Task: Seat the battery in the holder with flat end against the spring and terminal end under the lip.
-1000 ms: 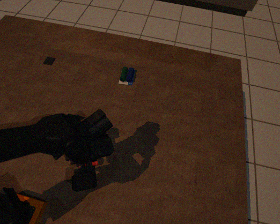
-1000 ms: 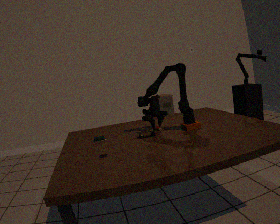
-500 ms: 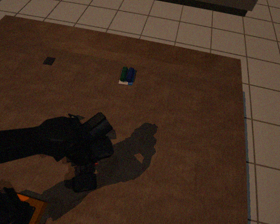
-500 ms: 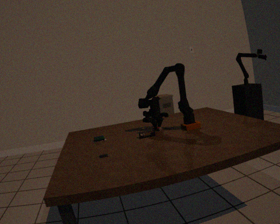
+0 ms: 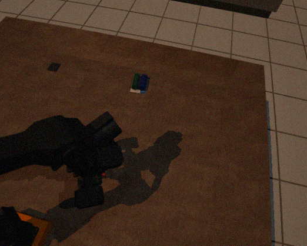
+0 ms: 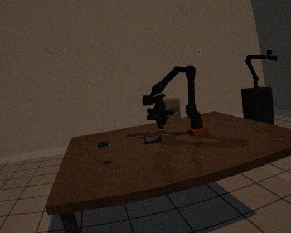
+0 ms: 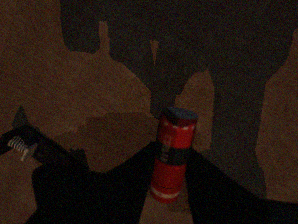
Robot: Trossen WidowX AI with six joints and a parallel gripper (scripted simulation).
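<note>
The red battery with a black band is between my fingertips, raised above the table. In the wrist view it leans slightly, with its grey-blue end face at the top. My gripper is shut on it around its middle; in the top view the arm hides most of the grip. The black holder stands on the table beside the gripper, at the left in the wrist view, where its coiled metal spring shows. The arm hides the holder in the top view.
A green cylinder and a blue cylinder lie side by side near the table's far edge in the top view. A small dark flat square lies apart from them. The arm's orange base stands on the table.
</note>
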